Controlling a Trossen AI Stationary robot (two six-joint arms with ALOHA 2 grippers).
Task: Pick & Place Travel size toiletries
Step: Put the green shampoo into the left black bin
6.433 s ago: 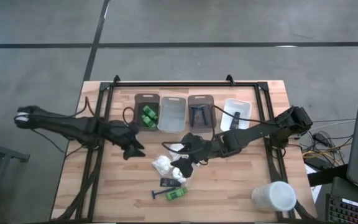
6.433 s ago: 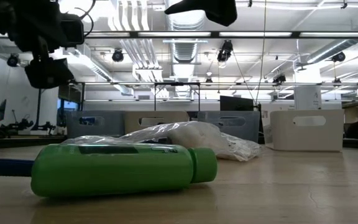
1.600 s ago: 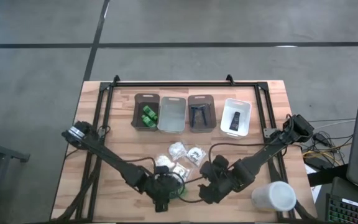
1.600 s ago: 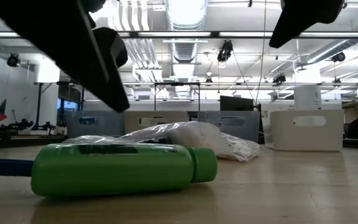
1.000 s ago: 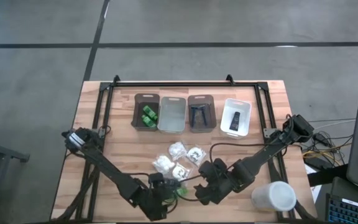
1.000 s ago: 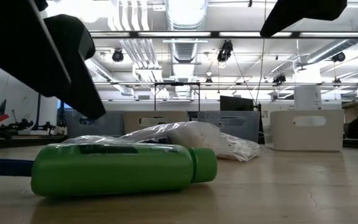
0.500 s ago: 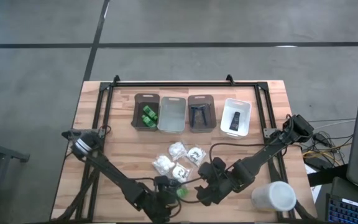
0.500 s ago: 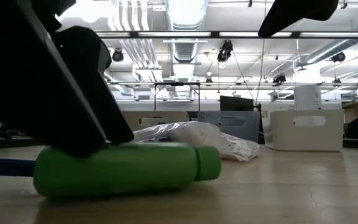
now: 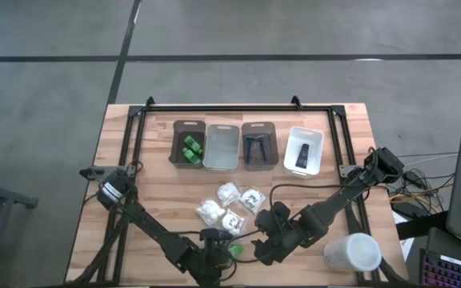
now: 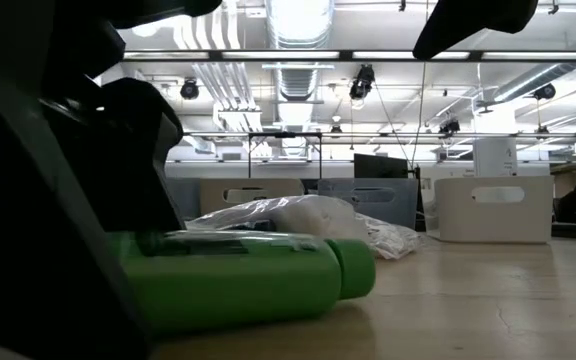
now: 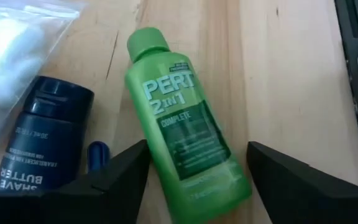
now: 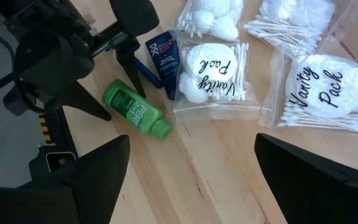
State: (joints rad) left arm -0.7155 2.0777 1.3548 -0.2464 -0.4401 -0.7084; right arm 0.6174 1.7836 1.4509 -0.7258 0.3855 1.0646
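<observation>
A bright green mini bottle [image 11: 179, 137] lies on its side on the wood table near the front edge, also seen in the low view [image 10: 258, 280]. My left gripper [image 11: 197, 165] is down at it and open, one finger on either side of the bottle's bottom half. Beside the bottle lie a black tube [image 11: 42, 149] and a blue razor [image 11: 98, 155]. Several white clear-wrapped packets [image 12: 213, 71] lie just beyond. My right gripper [image 12: 191, 140] hovers open above the table, right of the bottle [image 9: 233, 250], holding nothing. My left gripper has the inner side of one finger [image 11: 132, 165] against the bottle's long side near its bottom end [image 11: 157, 168]; the other finger [image 11: 272, 168] stands just apart from it. The fingers slant down from the table's left and lie along the bottle. The bottle rests on the table.
Four bins stand in a row at the back: a dark one with green bottles [image 9: 189, 144], a clear one [image 9: 222, 146], a dark one with razors [image 9: 258, 146], a white one with a black tube [image 9: 303, 150]. A large white cup [image 9: 352, 254] stands front right.
My left gripper has come down toward the table's near edge and now has its fingers around the green bottle's bottom half. The bottle has slid a little along the table toward its cap end and still lies on its side.
</observation>
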